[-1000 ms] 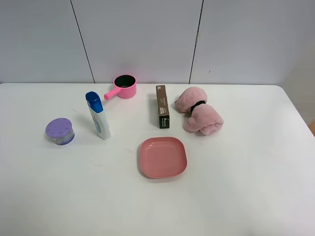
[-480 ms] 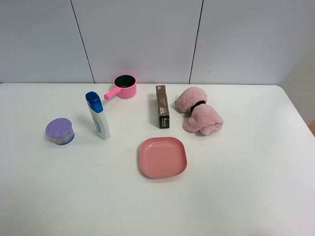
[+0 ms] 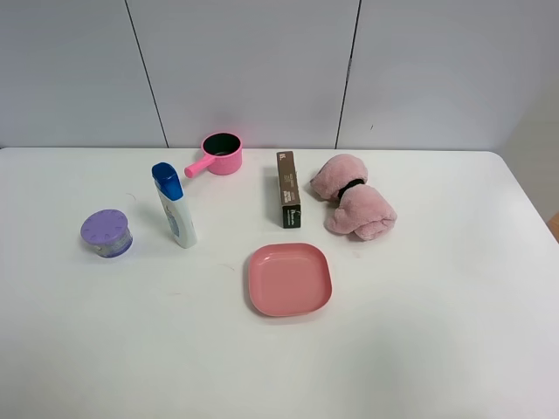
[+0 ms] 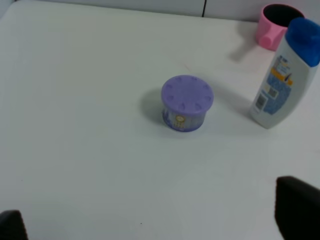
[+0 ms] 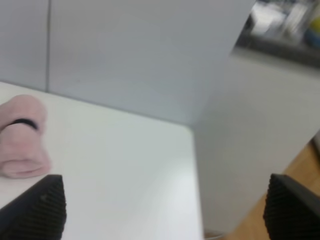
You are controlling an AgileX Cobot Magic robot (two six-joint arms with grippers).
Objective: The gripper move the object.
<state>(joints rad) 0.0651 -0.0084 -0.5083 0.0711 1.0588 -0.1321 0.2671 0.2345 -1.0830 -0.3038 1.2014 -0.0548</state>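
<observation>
The bottle [image 3: 174,206] stood upright on the left half of the worktop [image 3: 437,332], between the purple-lidded jar [image 3: 106,233] and the dark brown box [image 3: 288,189], with the pink pot [image 3: 219,154] behind it. I judged it light and fairly stiff, its smooth plastic likely slippery, and being tall and slim it looked easy to topple. I thought the flat white body just under the blue cap [image 4: 304,34] the best place to take hold, squeezing across the narrow sides. My left fingers [image 4: 297,207] were spread wide, only their tips showing at the corners of the wrist view, holding nothing and well short of the bottle [image 4: 283,79]. My right fingers [image 5: 37,207] were likewise parted and empty, high up on the right side, well short of the plush toy [image 5: 20,137]. The jar [image 4: 187,102] sat near the bottle on the approach side and might be brushed. The pink plate [image 3: 289,278] and the plush toy [image 3: 354,208] lay apart and seemed no obstacle.
</observation>
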